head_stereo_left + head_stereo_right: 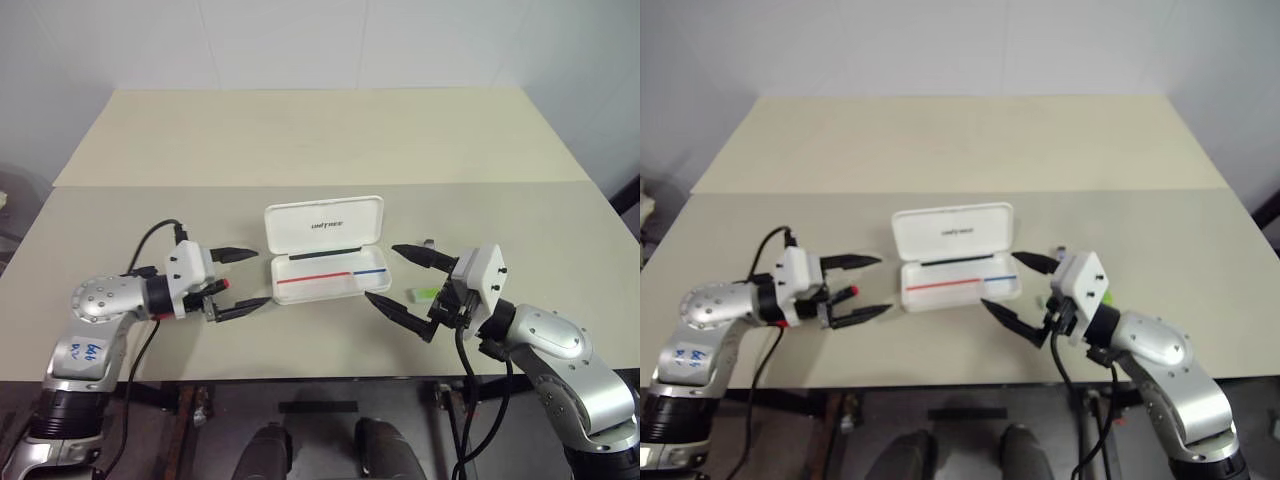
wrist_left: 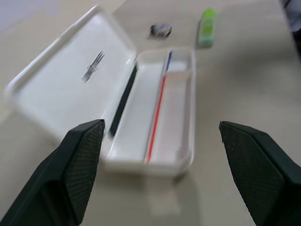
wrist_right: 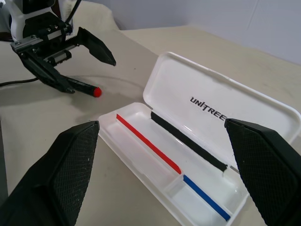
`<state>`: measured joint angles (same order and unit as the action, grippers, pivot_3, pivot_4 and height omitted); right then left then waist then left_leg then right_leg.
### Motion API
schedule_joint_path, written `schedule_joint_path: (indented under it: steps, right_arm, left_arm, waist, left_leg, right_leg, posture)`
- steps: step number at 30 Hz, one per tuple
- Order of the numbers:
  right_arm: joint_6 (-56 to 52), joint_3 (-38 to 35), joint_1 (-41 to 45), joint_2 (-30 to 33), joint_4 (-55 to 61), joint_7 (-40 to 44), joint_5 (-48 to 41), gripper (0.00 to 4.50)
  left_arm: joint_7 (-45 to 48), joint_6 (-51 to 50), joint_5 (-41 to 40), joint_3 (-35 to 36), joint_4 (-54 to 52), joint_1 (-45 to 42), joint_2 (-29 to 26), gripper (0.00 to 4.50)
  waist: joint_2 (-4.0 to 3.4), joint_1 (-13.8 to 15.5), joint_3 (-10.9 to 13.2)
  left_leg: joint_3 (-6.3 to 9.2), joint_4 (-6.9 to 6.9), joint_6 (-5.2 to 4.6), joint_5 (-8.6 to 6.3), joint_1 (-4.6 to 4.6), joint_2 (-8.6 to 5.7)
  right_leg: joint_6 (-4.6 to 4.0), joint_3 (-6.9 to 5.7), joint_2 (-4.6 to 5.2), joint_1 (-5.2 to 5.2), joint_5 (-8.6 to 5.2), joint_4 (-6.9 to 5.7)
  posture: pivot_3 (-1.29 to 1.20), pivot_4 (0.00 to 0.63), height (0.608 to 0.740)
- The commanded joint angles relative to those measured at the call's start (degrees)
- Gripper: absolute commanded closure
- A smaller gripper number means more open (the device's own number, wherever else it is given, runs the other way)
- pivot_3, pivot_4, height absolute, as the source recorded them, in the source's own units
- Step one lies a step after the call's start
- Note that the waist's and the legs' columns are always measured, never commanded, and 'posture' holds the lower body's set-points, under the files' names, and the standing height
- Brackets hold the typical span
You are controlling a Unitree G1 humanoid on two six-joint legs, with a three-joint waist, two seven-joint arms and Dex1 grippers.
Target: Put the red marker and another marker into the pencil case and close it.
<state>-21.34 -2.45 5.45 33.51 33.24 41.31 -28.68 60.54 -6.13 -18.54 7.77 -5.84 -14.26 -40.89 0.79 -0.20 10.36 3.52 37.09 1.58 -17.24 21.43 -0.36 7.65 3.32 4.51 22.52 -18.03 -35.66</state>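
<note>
The case [image 1: 322, 254] lies open at mid-frame on the bench [image 1: 300, 140], empty. One marker [image 3: 84, 88] lies to its left, another [image 1: 425, 294] to its right.

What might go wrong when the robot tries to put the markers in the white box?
The red marker lies on the table under the open left gripper; being round, it might roll away if nudged. The green marker sits to the right of the pencil case, beside the right gripper, so a reach could bump the case. The raised lid could get knocked shut early.
</note>
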Motion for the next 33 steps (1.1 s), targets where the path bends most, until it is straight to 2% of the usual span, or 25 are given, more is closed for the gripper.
schedule_joint_path:
  steps: [1, 5, 8, 13, 19, 23, 31, 33]
  right_arm:
    - [0.58, 0.17, 0.79, -0.37, 0.20, 0.76, -1.00, 0.00]
    - [0.47, 0.46, 1.23, -0.65, -0.06, 0.73, -0.83, 0.00]
    - [0.42, 0.47, 1.13, -0.72, -0.01, 0.49, -0.77, 0.00]
    - [0.40, 0.47, 1.16, -0.04, 0.00, 0.58, -0.19, 0.00]
    - [0.30, -0.23, 0.89, 0.51, 0.41, 0.43, 0.11, 0.00]
    - [0.07, -0.61, 0.61, 0.76, 0.80, 0.26, -0.02, 0.00]
    - [-0.36, -1.29, 0.02, 0.98, 1.85, -0.05, -0.31, 0.00]
    - [-0.42, -1.34, 0.02, 0.93, 1.94, 0.00, -0.30, 0.00]
  left_arm:
    - [1.49, 2.74, 0.51, 3.26, 4.84, -0.50, -4.03, 0.35]
    - [2.29, 7.08, 4.50, 2.42, 15.99, -1.81, -8.27, 0.35]
    - [2.59, 9.59, 7.07, 0.74, 22.37, -2.98, -9.49, 0.35]
    - [2.78, 12.59, 10.74, -3.20, 30.82, -6.42, -8.28, 0.35]
    - [1.58, 13.45, 14.00, -6.78, 35.71, -9.08, -6.42, 0.35]
    - [0.37, 14.03, 15.10, -7.32, 37.75, -9.32, -5.69, 1.23]
    - [-1.07, 11.98, 14.93, -7.98, 36.37, -6.84, -5.65, 3.81]
    - [-1.22, 11.57, 14.47, -7.93, 35.46, -6.32, -5.48, 3.92]
  waist:
    - [0.00, 0.01, 0.00]
    - [-0.01, -0.02, 0.01]
    - [-0.02, -0.06, 0.01]
    - [-0.02, 0.10, 0.01]
    - [-0.05, 0.37, 0.00]
    - [-0.31, 0.64, -0.15]
    - [-0.34, 0.48, -0.17]
    - [-0.34, 0.12, -0.17]
  left_leg:
    - [0.02, -0.02, 0.00, 0.00, 0.00, 0.01]
    - [0.02, -0.11, 0.01, -0.01, -0.01, 0.01]
    - [-0.01, -0.13, 0.03, -0.04, 0.00, 0.02]
    - [-0.01, -0.13, 0.03, -0.06, 0.02, 0.02]
    - [0.00, -0.05, 0.02, -0.04, -0.06, -0.02]
    - [0.02, -0.04, 0.00, 0.04, -0.23, -0.03]
    - [0.02, -0.08, -0.09, 0.61, -0.33, 0.07]
    - [0.01, -0.08, -0.16, 0.75, -0.33, 0.08]
  right_leg:
    - [-0.01, -0.03, 0.00, 0.00, 0.00, 0.01]
    - [-0.07, -0.05, 0.00, 0.03, -0.03, 0.04]
    - [-0.08, -0.04, 0.00, 0.05, -0.04, 0.08]
    - [-0.09, -0.07, 0.00, 0.06, -0.04, 0.09]
    - [-0.07, -0.07, 0.04, -0.03, -0.03, -0.04]
    - [-0.10, -0.07, 0.06, -0.17, 0.03, -0.11]
    - [-0.67, -0.07, 0.00, -0.19, 0.42, -0.12]
    - [-1.31, -0.03, 0.03, -0.20, 0.18, -0.08]
  posture:
    - [0.00, 0.150, 0.740]
    - [0.00, 0.150, 0.740]
    - [0.00, 0.150, 0.740]
    - [0.00, 0.150, 0.740]
    - [0.00, 0.150, 0.740]
    - [0.00, 0.150, 0.740]
    - [0.00, 0.150, 0.740]
    - [0.00, 0.150, 0.740]
